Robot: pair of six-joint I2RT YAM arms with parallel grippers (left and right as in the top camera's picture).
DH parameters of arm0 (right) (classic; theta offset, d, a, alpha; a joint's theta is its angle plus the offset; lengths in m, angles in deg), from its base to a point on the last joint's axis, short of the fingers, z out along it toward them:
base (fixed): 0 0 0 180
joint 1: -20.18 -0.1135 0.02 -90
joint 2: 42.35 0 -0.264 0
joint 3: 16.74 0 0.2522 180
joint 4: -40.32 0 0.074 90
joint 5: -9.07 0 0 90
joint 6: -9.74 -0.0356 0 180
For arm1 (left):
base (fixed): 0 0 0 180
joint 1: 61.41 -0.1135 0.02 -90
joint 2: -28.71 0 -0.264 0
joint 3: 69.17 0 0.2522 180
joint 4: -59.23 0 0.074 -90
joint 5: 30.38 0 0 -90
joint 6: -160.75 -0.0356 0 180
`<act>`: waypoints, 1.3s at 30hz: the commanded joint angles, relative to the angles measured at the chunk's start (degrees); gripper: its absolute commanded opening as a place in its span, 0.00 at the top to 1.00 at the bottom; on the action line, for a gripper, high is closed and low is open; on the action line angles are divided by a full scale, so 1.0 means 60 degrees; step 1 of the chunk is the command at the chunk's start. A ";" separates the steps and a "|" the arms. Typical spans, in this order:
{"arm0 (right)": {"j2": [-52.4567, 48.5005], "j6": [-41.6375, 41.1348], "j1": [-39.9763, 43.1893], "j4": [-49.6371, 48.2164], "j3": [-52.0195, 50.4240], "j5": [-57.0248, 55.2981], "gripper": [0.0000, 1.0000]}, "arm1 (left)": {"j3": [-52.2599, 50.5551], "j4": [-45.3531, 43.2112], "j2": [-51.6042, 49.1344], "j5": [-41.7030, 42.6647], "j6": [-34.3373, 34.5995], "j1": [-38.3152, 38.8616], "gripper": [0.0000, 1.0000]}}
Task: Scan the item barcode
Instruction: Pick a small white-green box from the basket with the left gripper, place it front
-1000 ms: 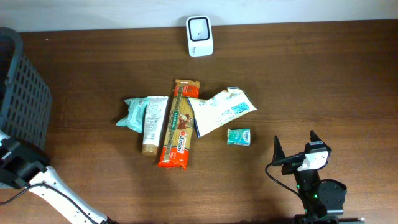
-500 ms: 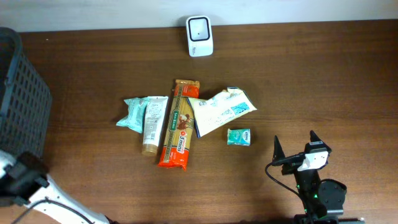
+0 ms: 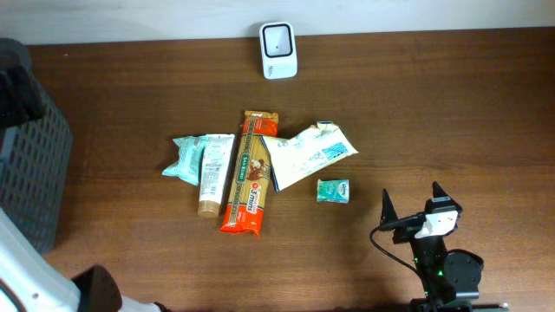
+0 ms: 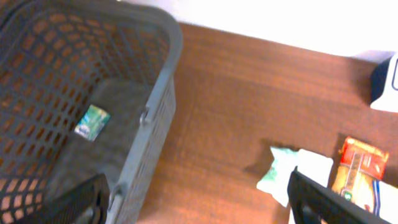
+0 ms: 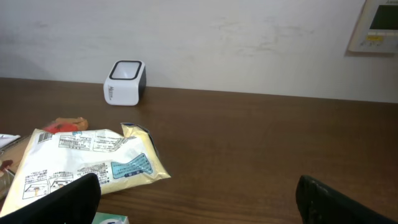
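The white barcode scanner (image 3: pixel 278 50) stands at the table's far edge and also shows in the right wrist view as the scanner (image 5: pixel 124 82). In the middle of the table lie a teal packet (image 3: pixel 184 158), a cream tube (image 3: pixel 212 176), an orange pasta pack (image 3: pixel 247 173), a white bag (image 3: pixel 305 154) and a small green box (image 3: pixel 333 191). My left gripper (image 3: pixel 19 91) hangs open and empty above the dark basket's right wall (image 4: pixel 155 124). A small green packet (image 4: pixel 92 122) lies inside the basket. My right gripper (image 3: pixel 416 210) stands open and empty, right of the green box.
The dark mesh basket (image 3: pixel 35 147) fills the table's left end. My left arm's white link (image 3: pixel 26 269) crosses the near-left corner. A wall runs behind the scanner. Bare wood (image 5: pixel 261 143) stretches between the right gripper and the wall.
My left arm has swung from the near-left corner up and back, so its gripper now hangs over the basket. The right arm and the items have not moved.
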 commanded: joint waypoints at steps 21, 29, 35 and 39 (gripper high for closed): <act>0.0055 -0.0033 0.0047 0.0015 -0.0069 0.0011 0.01 | -0.8943 -1.1701 -0.0809 0.0627 0.0404 -0.4561 0.00; 0.0055 -0.0033 0.0047 0.0015 -0.0069 0.0011 0.01 | -0.6273 -0.9577 -0.3468 0.0328 0.0368 -0.4557 0.01; 0.0055 -0.0033 0.0047 0.0015 -0.0069 0.0011 0.01 | -0.6277 -1.0400 -0.5042 0.0339 -0.1410 -0.4342 0.00; 0.0055 -0.0033 0.0047 0.0015 -0.0069 0.0011 0.01 | -0.6277 -1.0888 -0.5719 0.0120 -0.2408 -0.3810 0.01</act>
